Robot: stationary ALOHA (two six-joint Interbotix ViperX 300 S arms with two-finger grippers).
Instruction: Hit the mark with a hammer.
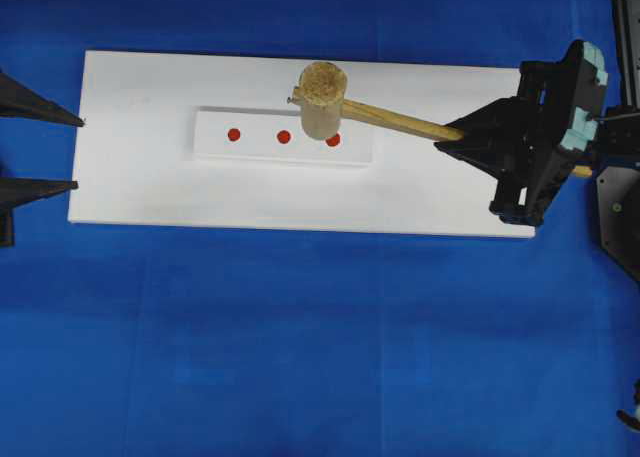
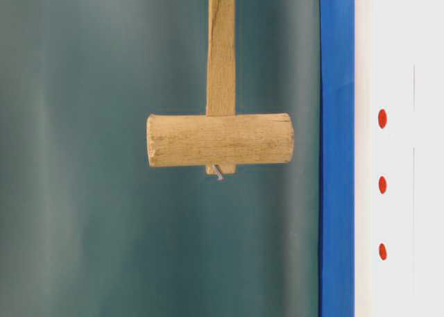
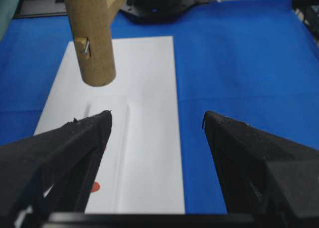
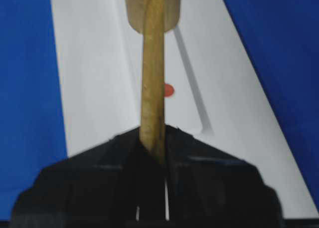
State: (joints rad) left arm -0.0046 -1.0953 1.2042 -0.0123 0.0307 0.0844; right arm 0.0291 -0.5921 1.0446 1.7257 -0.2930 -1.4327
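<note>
Right gripper, black and reaching in from the right edge of the overhead view, is pinching the long squared handle of the light-wood hammer; the right wrist view shows its fingers pressed against both sides of the handle. The hammer is off the surface, its thick cylindrical head standing on end, with one round face up toward the overhead camera. In the table-level view the head hangs clear of the white board, with open space between them. A small metal pin sticks out of the handle end that pokes through the head.

Below lies a flat white rectangular board on the blue cloth surface, carrying a smaller raised white strip with three red round marks. From overhead the head overlaps the strip between the middle mark and the right mark.

Left gripper sits at the board's left end, spread wide, holding nothing.
</note>
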